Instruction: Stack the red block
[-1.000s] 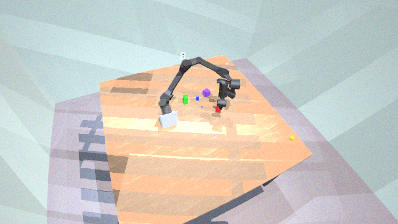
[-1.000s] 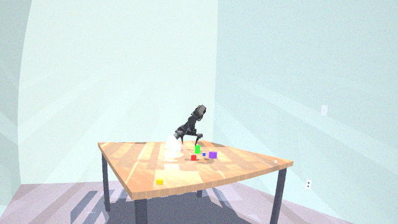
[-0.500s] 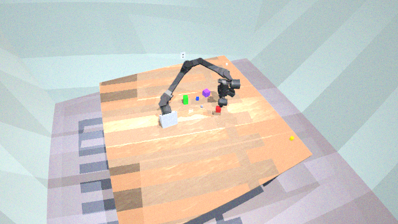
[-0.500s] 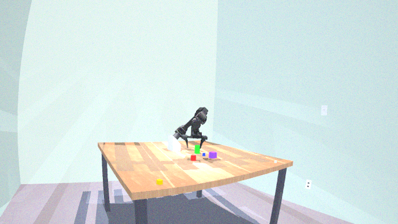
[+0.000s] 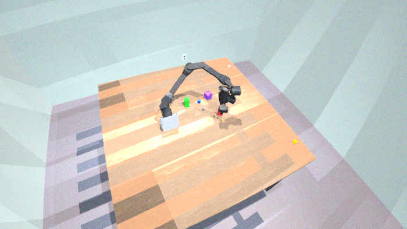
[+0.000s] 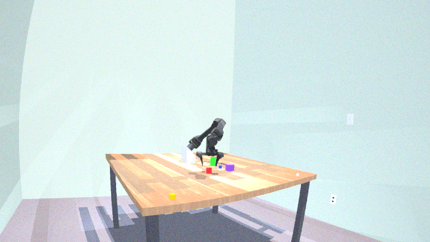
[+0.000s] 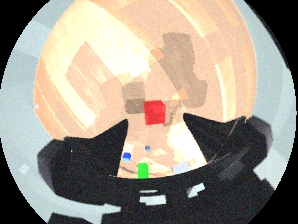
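Observation:
The red block (image 5: 220, 113) (image 6: 209, 171) (image 7: 155, 112) sits on the table, partly hidden by the gripper in the top view. My gripper (image 6: 209, 165) (image 7: 156, 118) is open and empty, pointing down above the red block. In the exterior view its fingertips stand a little above the block's level, one to each side; in the wrist view the block shows between and slightly beyond the tips. The green tower (image 5: 186, 102) (image 6: 213, 161) (image 7: 143, 170) stands upright, nearer the arm's base, apart from the gripper.
A small blue cube (image 5: 199, 101) (image 6: 220, 167) (image 7: 127, 156) and a larger purple cube (image 5: 207, 95) (image 6: 230, 167) lie near the tower. A tiny bluish piece (image 5: 203, 109) (image 7: 147, 148) lies between tower and red block. A yellow block (image 5: 295, 142) (image 6: 172, 196) lies near the table edge.

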You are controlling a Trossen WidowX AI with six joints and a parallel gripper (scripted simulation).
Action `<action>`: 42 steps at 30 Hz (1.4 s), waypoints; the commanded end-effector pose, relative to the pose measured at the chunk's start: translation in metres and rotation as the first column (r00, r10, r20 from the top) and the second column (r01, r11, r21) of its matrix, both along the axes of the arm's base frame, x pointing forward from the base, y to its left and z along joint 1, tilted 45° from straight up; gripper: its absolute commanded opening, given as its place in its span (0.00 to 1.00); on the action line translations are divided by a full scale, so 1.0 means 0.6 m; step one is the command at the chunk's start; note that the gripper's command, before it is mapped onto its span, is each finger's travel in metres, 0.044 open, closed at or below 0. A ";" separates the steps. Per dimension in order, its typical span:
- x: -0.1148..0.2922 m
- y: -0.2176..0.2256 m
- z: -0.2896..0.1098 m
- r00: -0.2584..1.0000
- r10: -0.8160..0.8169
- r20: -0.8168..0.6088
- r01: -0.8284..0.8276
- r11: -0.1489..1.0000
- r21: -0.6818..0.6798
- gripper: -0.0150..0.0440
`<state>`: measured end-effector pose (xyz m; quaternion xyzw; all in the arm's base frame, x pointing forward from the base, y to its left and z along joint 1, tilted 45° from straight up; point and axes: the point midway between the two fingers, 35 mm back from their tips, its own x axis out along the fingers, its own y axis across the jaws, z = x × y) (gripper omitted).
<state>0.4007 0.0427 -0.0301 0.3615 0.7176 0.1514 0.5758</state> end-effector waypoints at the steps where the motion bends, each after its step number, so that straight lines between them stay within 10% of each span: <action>1: -0.003 0.011 -0.010 1.000 -0.002 -0.007 0.002 1.000 0.004 1.00; 39: -0.009 0.050 -0.049 1.000 -0.002 -0.008 0.002 1.000 0.006 1.00; 42: -0.009 0.050 -0.049 1.000 -0.002 -0.008 0.002 1.000 0.006 0.87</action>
